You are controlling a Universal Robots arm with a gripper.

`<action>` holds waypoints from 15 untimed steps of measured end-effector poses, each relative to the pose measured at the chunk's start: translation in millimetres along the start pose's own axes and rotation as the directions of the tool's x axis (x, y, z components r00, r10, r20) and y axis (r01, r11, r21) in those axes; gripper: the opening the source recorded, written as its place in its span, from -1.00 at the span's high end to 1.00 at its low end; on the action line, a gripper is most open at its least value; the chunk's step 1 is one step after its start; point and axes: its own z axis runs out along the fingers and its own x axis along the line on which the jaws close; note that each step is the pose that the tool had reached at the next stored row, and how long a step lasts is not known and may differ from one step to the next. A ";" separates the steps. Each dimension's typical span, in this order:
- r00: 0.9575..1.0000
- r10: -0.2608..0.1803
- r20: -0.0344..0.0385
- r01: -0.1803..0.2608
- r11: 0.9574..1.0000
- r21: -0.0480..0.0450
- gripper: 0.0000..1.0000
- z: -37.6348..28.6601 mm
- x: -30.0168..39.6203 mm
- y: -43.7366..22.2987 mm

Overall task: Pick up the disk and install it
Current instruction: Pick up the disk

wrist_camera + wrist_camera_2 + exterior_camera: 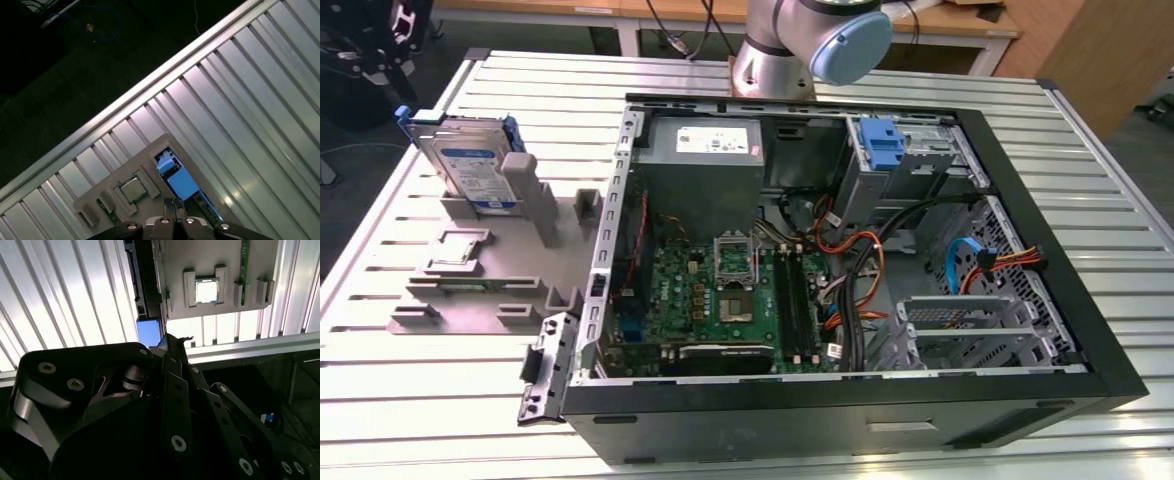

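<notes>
Disk (pixel 464 165) stands on edge in the grey holder (pixel 474 300) on my bench (pixel 440 400), at the exterior view's left of the open computer case (pixel 1107 380). My tool (pixel 173 202) hangs over the disk's blue rail end, not touching it. Its tips are pressed together on nothing. A square chip (pixel 132 190) lies in the same holder, beside the disk.

The disk (pixel 467 170) is stood upright in a holder (pixel 487 300) on the surface (pixel 400 400), at the exterior view's left of the computer case (pixel 1107 370). A chip (pixel 458 252) is seated in the same holder.
</notes>
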 end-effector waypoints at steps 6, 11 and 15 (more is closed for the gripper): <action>0.997 -0.078 -0.003 0.078 0.997 -0.001 0.80 0.7 0.0 0.0; 0.993 -0.115 -0.003 0.115 0.993 0.000 0.80 1.3 0.0 0.0; 0.992 -0.125 -0.004 0.125 0.992 0.001 0.80 1.6 -0.2 0.1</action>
